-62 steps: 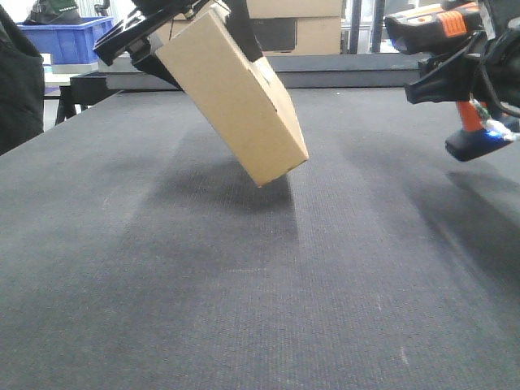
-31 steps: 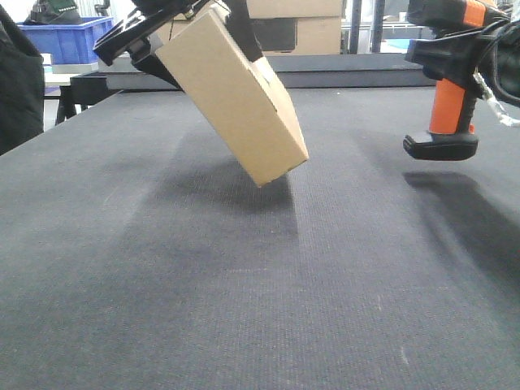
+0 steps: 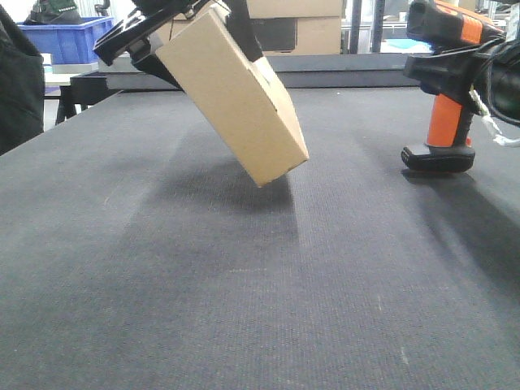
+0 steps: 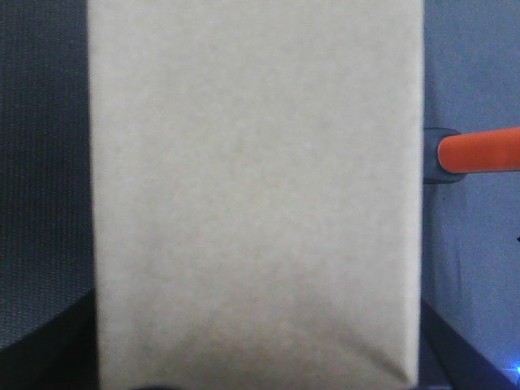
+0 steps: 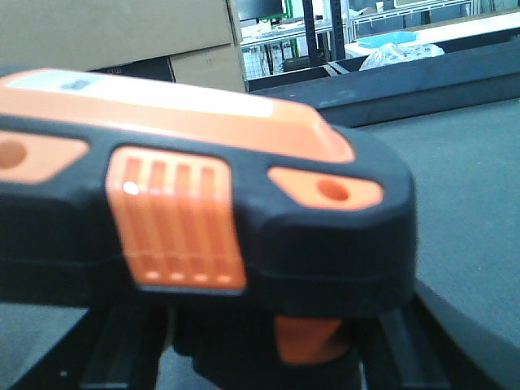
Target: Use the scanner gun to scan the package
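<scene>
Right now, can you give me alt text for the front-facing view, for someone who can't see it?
A tan cardboard box hangs tilted above a dark mat, gripped at its upper end by the left hand. At right, the right hand holds an orange-and-black scanner upright, its foot at or just above the mat.
</scene>
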{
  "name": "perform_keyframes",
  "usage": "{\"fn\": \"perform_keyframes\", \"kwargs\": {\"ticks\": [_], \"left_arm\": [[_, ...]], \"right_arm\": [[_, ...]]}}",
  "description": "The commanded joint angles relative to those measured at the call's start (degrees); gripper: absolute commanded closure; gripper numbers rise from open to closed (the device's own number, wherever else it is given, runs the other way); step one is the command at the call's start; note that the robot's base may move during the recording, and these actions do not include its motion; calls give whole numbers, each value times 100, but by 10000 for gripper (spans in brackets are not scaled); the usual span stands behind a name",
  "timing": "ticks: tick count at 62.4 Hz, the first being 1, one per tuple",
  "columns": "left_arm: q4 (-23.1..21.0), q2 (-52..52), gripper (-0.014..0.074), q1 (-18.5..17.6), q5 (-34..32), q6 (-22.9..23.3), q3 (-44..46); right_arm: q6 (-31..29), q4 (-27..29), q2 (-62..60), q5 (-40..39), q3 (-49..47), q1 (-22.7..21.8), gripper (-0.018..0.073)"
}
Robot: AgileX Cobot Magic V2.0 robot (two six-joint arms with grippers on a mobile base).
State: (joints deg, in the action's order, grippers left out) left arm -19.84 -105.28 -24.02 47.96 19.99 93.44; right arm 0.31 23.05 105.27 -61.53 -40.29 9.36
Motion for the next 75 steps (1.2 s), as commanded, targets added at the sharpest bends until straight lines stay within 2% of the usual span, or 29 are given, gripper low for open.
{"fn": "perform_keyframes", "kwargs": {"ticks": [1, 17, 21, 27, 32, 39, 51, 58, 75], "left_arm": [[-45, 32, 708, -30, -59, 18, 1], [-45, 32, 708, -30, -59, 18, 1], [-45, 32, 708, -30, -37, 18, 1], [-45, 32, 708, -30, -9, 18, 1], [-45, 32, 708, -30, 30, 18, 1], [-45, 32, 708, -30, 30, 18, 1], [-45, 32, 708, -30, 30, 18, 1], [-45, 32, 708, -30, 30, 18, 1], [-6, 32, 708, -8, 30, 18, 1]], "right_arm": [[22, -1, -39, -253, -28, -14, 727], [22, -1, -39, -161, -28, -14, 725], [22, -1, -39, -147, -28, -14, 698], [22, -1, -39, -122, -28, -14, 572], [22, -1, -39, -122, -28, -14, 397], [22, -1, -39, -96, -28, -14, 223], [22, -89, -39, 159, -28, -14, 64], [22, -185, -39, 123, -28, -14, 27], [22, -201, -204, 110, 296, -14, 25]]}}
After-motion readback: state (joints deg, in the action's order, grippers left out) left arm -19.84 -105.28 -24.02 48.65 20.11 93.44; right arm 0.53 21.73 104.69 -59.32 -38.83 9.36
